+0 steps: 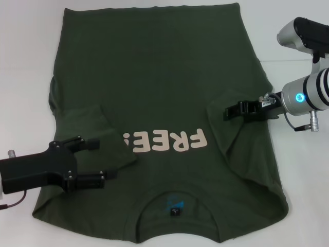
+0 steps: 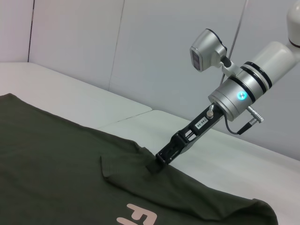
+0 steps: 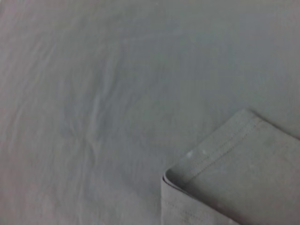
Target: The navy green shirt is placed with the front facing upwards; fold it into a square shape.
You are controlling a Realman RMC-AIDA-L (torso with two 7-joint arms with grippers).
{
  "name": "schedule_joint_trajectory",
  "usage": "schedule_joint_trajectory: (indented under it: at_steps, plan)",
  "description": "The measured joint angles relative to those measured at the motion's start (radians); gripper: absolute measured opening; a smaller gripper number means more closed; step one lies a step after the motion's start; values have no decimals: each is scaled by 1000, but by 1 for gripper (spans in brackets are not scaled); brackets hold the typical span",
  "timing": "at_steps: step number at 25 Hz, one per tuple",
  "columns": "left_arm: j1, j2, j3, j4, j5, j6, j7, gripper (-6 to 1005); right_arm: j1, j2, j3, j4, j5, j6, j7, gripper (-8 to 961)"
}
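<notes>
The navy green shirt (image 1: 154, 77) lies flat with its front up, the cream "FREE!" lettering (image 1: 167, 141) showing and the collar label (image 1: 176, 210) nearest me. Both sleeves are folded inward onto the body. My left gripper (image 1: 101, 160) hovers open over the shirt's left side beside the folded left sleeve (image 1: 97, 128), with nothing between its fingers. My right gripper (image 1: 227, 112) rests its tip at the edge of the folded right sleeve (image 1: 231, 139); the left wrist view shows the right gripper (image 2: 157, 163) touching the shirt (image 2: 56, 159) there. The right wrist view shows the sleeve's hemmed corner (image 3: 234, 173) lying flat.
A white table (image 1: 303, 206) surrounds the shirt, with bare strips at the left and right. The shirt's collar edge runs close to the table's near side. Pale wall panels (image 2: 93, 47) stand behind the table.
</notes>
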Motion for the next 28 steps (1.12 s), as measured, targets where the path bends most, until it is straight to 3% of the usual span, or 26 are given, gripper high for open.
schedule_joint_trajectory:
  at_steps: [13,28]
  plan:
    - [0,0,0,-1,4,-2,0,949,-2,-7,0,0,-3,7,-1,674]
    - [-1,-1,0,-2,2,-2,0,949,-2,6,-27,14,-4,42,0,677]
